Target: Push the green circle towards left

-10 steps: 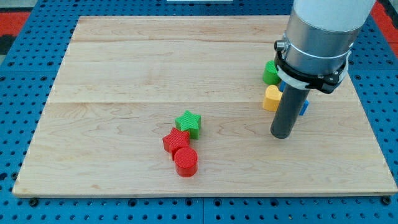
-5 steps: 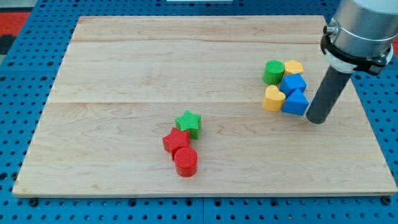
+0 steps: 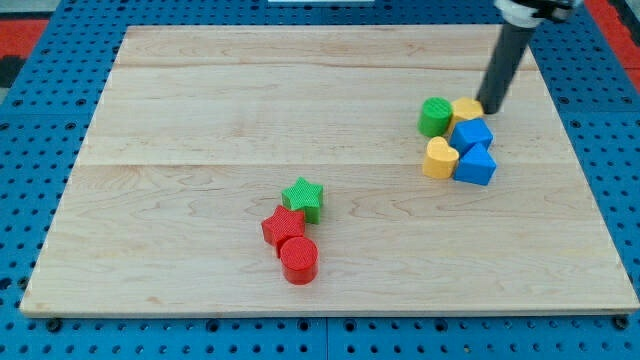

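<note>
Resting my tip (image 3: 492, 110) at the right edge of a yellow block (image 3: 467, 108), shape unclear; rod's top cut off; no jaws. Green circle (image 3: 435, 117) touches that block's left. Blue blocks (image 3: 472, 135) (image 3: 477, 165) and yellow heart (image 3: 438, 158) crowd below.

Pale, smooth-grained wood board (image 3: 250, 110); ridged matt plastic green circle (image 3: 435, 117); matt dark rod, my tip (image 3: 491, 110).

Green circle (image 3: 435, 117), yellow, blue, red blocks; green star (image 3: 303, 198).
</note>
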### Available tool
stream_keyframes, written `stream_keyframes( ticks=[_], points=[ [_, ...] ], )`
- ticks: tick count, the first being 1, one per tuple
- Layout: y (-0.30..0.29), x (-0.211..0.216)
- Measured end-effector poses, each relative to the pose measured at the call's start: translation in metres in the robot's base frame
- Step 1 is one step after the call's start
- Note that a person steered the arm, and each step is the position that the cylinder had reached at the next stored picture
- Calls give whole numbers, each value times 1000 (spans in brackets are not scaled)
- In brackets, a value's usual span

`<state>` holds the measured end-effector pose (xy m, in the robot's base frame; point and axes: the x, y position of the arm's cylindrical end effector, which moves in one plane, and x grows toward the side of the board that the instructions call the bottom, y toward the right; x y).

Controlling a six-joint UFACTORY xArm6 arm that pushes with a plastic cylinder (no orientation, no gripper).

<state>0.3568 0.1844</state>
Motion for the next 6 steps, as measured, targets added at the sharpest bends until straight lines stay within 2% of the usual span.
stream_keyframes(
  ticks=[1, 2, 3, 4, 5, 6],
  points=[
    [-41, 25],
    [-52, 43],
    [-85, 44],
    [-120, 29],
    [-114, 2],
    [-145, -6]
  ],
)
